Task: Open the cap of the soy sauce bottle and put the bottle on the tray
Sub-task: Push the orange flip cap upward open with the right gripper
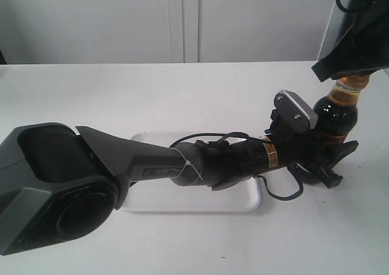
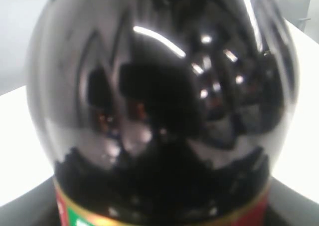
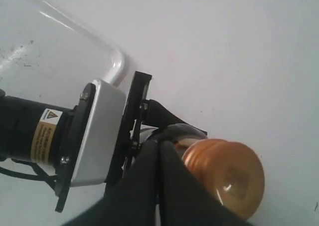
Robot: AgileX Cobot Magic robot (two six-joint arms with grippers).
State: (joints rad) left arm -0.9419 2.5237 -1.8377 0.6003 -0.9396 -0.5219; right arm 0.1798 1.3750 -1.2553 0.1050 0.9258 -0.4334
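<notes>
- Exterior view: the bottle stands upright on the table, just beside the right end of the tray and not on it.
- The left gripper reaches in level and clasps the bottle low on its body, one jaw on each side at about label height. In the left wrist view the dark glass fills the frame, with the label's band at the foot.
- The right gripper comes down from above onto the top of the bottle. In the right wrist view its jaws are pressed together with nothing between them, and their tips lie against the side of the cap.
- The cap looks shut: a flat golden disc seen from above.
- Handling, as I judge it:
  - The bottle is glass and nearly full, so heavy for its size, stiff, and breakable if tipped or dropped.
  - The glossy rounded shoulder looks slippery, so the straighter labelled part is the safer hold, and the jaws already sit there.
  - The cap is light plastic on a hinge and should be pried at its free lip, not squeezed.
  - The narrow neck gives leverage, so a push on the cap could rock the bottle unless the lower grip is firm.
  - The tray's low rim means lifting the bottle over it, not sliding.
</notes>
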